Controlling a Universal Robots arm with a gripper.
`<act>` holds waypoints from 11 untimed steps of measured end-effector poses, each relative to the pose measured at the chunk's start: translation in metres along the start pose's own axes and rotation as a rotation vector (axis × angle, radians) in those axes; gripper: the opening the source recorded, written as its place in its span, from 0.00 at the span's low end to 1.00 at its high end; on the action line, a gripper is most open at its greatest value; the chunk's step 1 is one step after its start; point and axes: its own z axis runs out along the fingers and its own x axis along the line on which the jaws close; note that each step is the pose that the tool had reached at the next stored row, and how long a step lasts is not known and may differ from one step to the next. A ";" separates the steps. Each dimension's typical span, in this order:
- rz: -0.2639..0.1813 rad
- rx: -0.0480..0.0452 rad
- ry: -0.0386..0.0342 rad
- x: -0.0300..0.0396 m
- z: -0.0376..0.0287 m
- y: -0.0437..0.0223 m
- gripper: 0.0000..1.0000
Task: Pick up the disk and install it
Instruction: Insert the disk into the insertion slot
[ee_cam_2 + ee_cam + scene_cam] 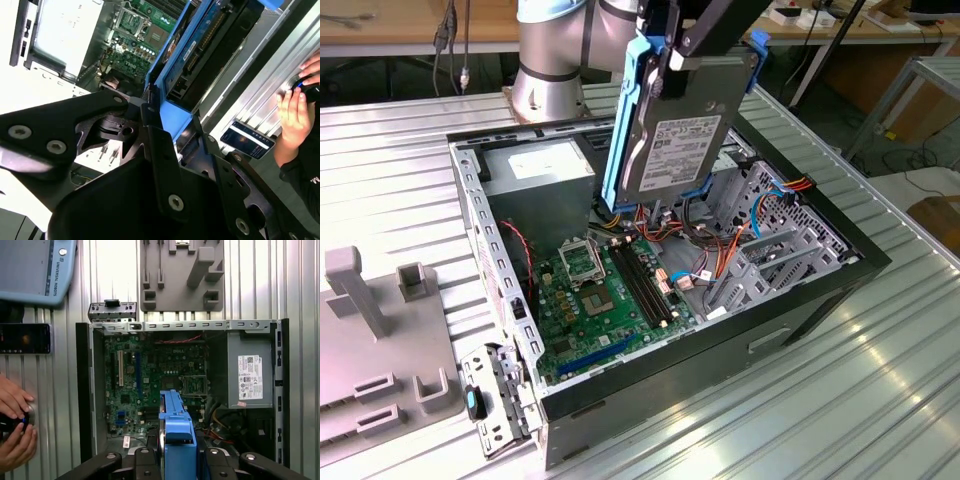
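Note:
The disk (pixel 675 130), a dark hard drive in a bright blue carrier, hangs tilted on edge above the open computer case (pixel 720 350). My gripper (pixel 670 55) is shut on its upper end. In the exterior view the disk is over the case's far side, above the cables and the metal drive bay (pixel 770 220). In the first wrist view the blue carrier (pixel 177 435) runs out from between my black fingers (pixel 145 460), over the motherboard (pixel 150 385). The second wrist view shows the disk (pixel 210 45) edge-on beyond the gripper (pixel 155 112).
A power supply (pixel 535 165) fills the case's far corner. A grey fixture plate (pixel 370 330) and a loose metal bracket (pixel 490 400) lie to the case's left in the exterior view. A person's hands (pixel 15 425), a phone (pixel 25 338) and a teach pendant (pixel 35 267) are beside the case.

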 end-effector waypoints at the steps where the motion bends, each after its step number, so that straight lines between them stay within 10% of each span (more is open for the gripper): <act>1: 0.000 0.0000 0.0001 0.0031 0.0003 -0.0001 0.37; 11: 0.000 0.0001 0.0002 0.0076 0.0047 -0.0218 0.37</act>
